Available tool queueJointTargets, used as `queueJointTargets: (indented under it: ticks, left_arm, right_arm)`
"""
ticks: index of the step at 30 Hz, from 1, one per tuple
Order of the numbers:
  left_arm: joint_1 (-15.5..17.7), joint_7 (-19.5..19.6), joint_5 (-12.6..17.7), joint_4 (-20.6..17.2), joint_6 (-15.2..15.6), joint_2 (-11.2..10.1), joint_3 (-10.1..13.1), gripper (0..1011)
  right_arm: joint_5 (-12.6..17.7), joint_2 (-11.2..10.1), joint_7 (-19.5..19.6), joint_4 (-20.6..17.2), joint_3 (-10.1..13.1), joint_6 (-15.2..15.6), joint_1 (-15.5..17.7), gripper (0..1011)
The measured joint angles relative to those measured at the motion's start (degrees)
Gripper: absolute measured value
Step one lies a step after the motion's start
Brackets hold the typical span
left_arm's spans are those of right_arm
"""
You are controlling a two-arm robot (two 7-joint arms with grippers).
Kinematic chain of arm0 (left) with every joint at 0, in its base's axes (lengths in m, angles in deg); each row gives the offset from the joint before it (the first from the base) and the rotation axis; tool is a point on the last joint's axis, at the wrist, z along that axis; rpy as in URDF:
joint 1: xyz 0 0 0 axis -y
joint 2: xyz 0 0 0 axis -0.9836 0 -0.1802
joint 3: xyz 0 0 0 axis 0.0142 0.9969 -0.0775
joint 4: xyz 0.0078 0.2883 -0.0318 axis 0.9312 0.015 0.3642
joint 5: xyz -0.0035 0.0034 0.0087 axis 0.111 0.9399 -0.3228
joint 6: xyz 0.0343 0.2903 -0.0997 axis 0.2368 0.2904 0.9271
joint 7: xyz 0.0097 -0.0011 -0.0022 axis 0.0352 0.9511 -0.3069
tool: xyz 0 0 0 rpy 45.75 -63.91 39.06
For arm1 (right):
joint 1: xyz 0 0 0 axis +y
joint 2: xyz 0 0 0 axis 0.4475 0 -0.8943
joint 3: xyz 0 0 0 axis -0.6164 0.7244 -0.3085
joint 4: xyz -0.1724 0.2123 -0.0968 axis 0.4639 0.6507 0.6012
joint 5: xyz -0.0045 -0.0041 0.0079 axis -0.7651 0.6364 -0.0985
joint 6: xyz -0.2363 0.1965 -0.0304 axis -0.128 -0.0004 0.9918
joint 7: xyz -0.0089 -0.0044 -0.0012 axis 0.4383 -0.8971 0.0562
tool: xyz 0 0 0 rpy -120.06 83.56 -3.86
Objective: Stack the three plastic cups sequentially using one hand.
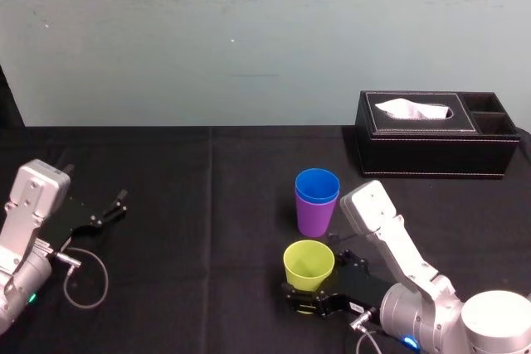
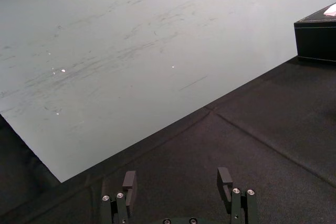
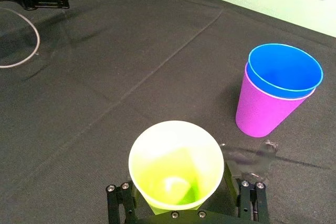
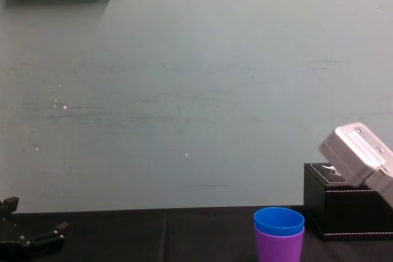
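The blue cup (image 1: 318, 185) sits nested inside the purple cup (image 1: 314, 217), upright near the table's middle; the pair also shows as blue cup (image 3: 285, 70) in purple cup (image 3: 262, 114) and as blue cup (image 4: 279, 220) in purple cup (image 4: 279, 246). Nearer to me stands the yellow-green cup (image 1: 309, 264), upright. My right gripper (image 1: 319, 282) is low at its base, open, one finger on each side of the yellow-green cup (image 3: 176, 171), with a gap showing on one side. My left gripper (image 1: 112, 207) rests parked at the far left, open and empty (image 2: 177, 182).
A black leather tissue box (image 1: 431, 134) with a side compartment stands at the back right, behind the cup pair. A grey cable (image 1: 83, 275) loops on the black tablecloth by the left arm. A pale wall rises behind the table's far edge.
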Motion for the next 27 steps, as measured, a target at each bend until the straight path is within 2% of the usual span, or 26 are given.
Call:
queueJointTargets:
  ticks: [16,21,27]
  left_arm:
    - [0.0,0.0,0.0,0.0,0.0,0.0,0.0,1000]
    - [0.0,0.0,0.0,0.0,0.0,0.0,0.0,1000]
    - [0.0,0.0,0.0,0.0,0.0,0.0,0.0,1000]
  right_arm:
    - [-0.53,0.32,-0.07,0.08,0.28,0.06,0.34,998]
    - [-0.5,0.31,-0.07,0.08,0.26,0.03,0.32,908]
    - [-0.47,0.28,-0.07,0.07,0.23,0.01,0.29,746]
